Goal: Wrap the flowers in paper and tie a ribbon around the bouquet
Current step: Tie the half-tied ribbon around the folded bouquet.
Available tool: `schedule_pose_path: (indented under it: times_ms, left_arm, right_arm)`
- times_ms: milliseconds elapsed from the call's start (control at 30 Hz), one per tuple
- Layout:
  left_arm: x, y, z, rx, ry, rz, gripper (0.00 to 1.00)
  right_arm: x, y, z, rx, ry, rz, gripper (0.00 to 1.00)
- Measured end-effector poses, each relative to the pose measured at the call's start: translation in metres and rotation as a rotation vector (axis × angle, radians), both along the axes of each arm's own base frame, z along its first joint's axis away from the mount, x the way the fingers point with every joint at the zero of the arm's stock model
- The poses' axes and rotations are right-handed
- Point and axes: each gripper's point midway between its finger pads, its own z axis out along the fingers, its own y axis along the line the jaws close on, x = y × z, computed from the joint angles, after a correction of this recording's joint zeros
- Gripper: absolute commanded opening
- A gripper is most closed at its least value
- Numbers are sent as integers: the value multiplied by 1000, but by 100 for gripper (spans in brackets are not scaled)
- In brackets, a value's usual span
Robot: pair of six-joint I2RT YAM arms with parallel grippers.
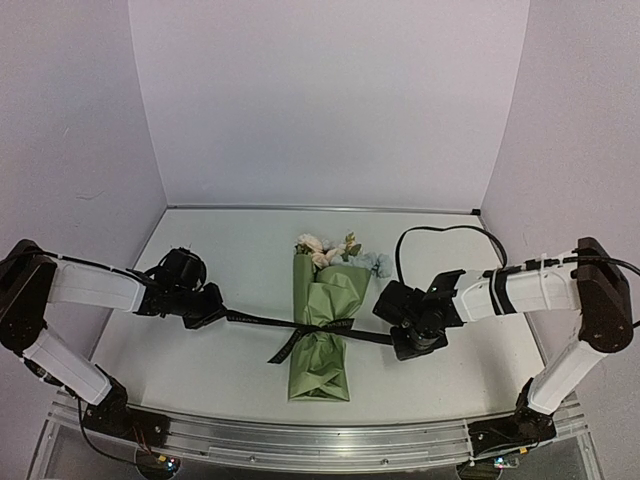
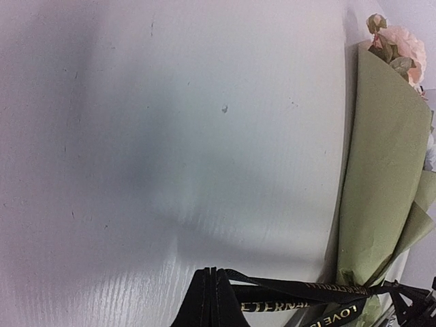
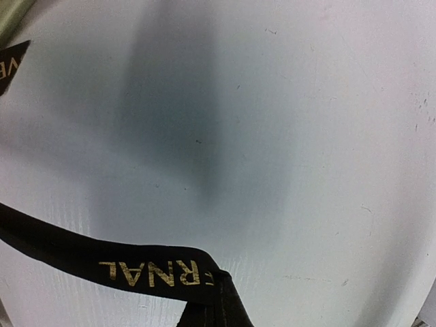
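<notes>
olive bouquet (image 1: 322,350), black ribbon (image 1: 255,319) across middle

Between left tool (image 1: 220,312) and right tool (image 1: 396,337), ribbon (image 1: 262,320) and bouquet (image 1: 322,350) bar the way. Outward of each, the tabletop (image 1: 230,250) lies open.

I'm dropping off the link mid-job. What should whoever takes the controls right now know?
Left gripper: shut on the ribbon, which is stretched taut to the left.
Right gripper: shut on the ribbon's other side, taut to the right.
Bouquet: lying in the middle of the table, with the flowers at the far end and the paper closed round the stems.
Done: wrapping. The ribbon goes round the bouquet's middle and crosses on top, with a loose tail lying toward the near left.
Left: check that the knot is snug, which I cannot tell from these views, then release both ends.
</notes>
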Motion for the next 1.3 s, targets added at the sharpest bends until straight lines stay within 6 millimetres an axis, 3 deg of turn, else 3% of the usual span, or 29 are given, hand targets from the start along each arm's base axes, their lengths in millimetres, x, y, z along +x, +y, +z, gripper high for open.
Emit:
schedule_pose_path:
  times_ms: [533, 733, 900, 1000, 1100, 1200, 1300]
  left_arm:
    - [2, 0, 5, -114, 24, -33, 0]
    - [16, 29, -4, -54, 18, 61, 0]
    - [14, 24, -6, -58, 24, 19, 0]
    - [12, 15, -1, -75, 16, -35, 2]
    - [11, -10, 13, -90, -25, -139, 14]
    - [-2, -45, 25, -94, -63, -269, 27]
    - [-29, -78, 35, -98, -90, -403, 36]
  right_arm:
    - [5, -16, -6, 49, 11, -126, 0]
    - [-15, -62, -15, -99, 81, -176, 0]
    - [-20, -61, -16, -85, 97, -166, 1]
    - [-21, -53, -11, -47, 87, -150, 22]
    - [-24, -43, -2, -4, 70, -118, 42]
    - [-29, -35, 8, 45, 52, -91, 52]
    - [-36, -34, 21, 98, 33, -75, 57]
